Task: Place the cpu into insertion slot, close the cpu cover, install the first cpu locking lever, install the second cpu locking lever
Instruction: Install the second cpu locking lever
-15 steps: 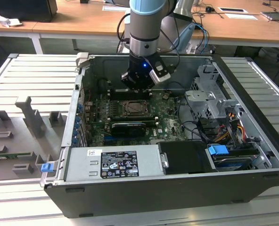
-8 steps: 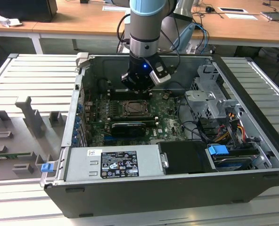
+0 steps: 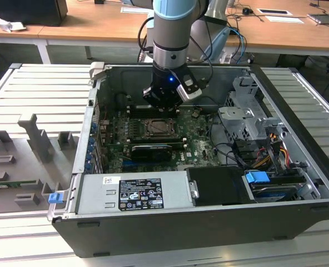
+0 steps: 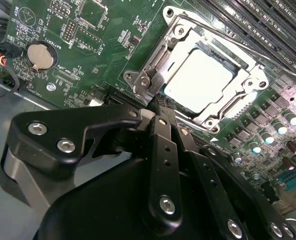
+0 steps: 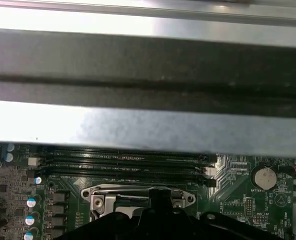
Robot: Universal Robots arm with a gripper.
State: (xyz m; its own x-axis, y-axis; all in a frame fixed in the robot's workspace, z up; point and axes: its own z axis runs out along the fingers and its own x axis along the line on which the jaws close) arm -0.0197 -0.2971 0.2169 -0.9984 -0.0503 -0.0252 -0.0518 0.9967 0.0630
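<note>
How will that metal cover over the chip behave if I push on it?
The cover is a thin metal frame, so probably springy, not rigid. It lies flat around the chip, so it likely won't tip. The gripper sits at its edge.

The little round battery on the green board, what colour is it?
The round coin battery is shiny silver, clearest in the second wrist view.

Slatted metal table (image 3: pixel 36 89) carrying open PC case (image 3: pixel 209 222) & grey fixture blocks (image 3: pixel 36 136) at exterior view's left.
</note>
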